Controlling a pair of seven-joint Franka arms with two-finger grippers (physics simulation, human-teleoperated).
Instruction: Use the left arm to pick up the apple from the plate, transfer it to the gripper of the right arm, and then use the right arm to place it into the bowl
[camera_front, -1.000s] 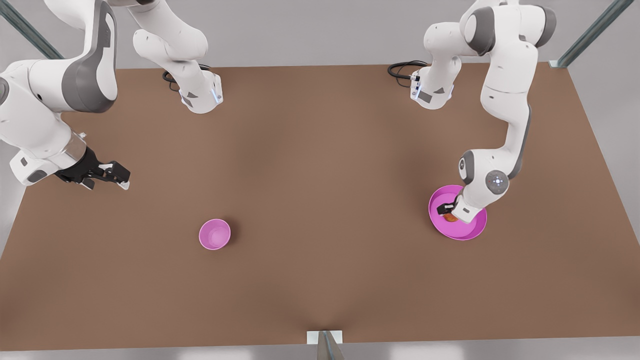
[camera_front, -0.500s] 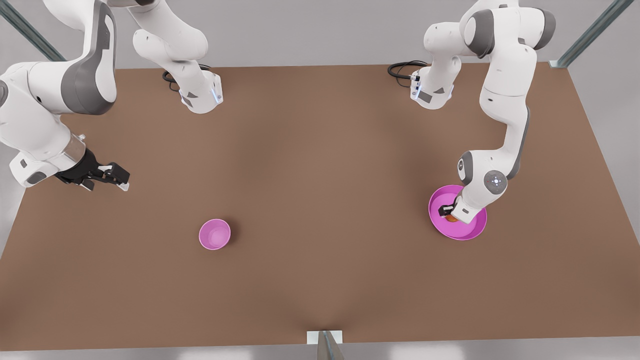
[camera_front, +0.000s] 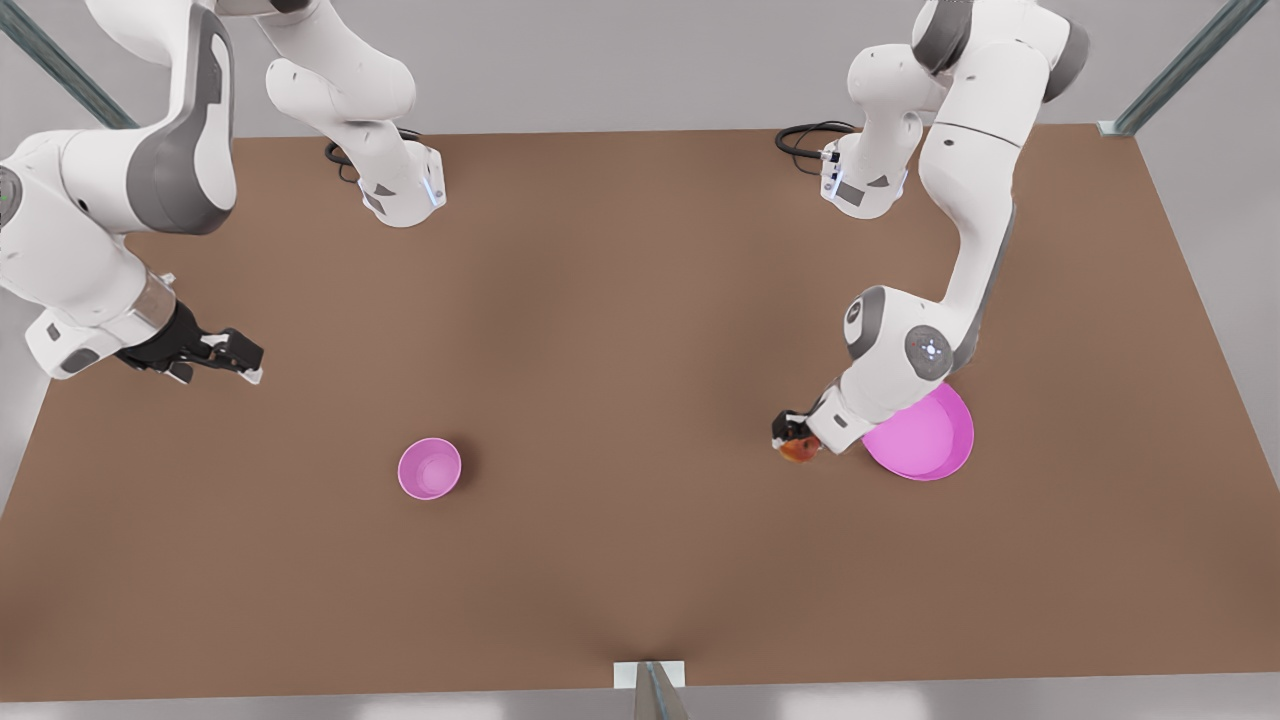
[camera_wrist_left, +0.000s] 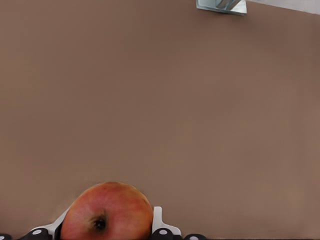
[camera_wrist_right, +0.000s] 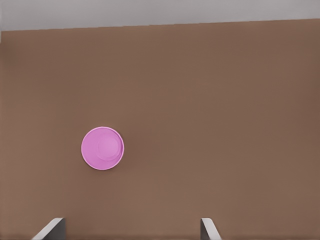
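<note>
The reddish-orange apple (camera_front: 799, 452) (camera_wrist_left: 107, 212) is held above the table, just off the plate's rim toward the front view's left. My left gripper (camera_front: 793, 441) (camera_wrist_left: 107, 226) is shut on it, a white fingertip (camera_wrist_left: 157, 220) showing beside the fruit. The wide magenta plate (camera_front: 930, 440) lies partly under the left arm's wrist. The small deep pink bowl (camera_front: 430, 468) (camera_wrist_right: 102, 148) stands on the table toward the front view's left. My right gripper (camera_front: 238, 361) (camera_wrist_right: 131, 230) hovers open at the front view's far left, beyond the bowl, with nothing between its fingers.
The brown table (camera_front: 640, 330) stretches wide between bowl and plate. Both arm bases (camera_front: 405, 190) (camera_front: 860, 180) stand at the far edge with black cables. A metal post (camera_front: 650, 690) (camera_wrist_left: 221, 5) sits at the near edge's middle.
The left gripper has lifted the apple off the plate and carried it toward the front view's left, past the rim. The right arm has barely shifted.
</note>
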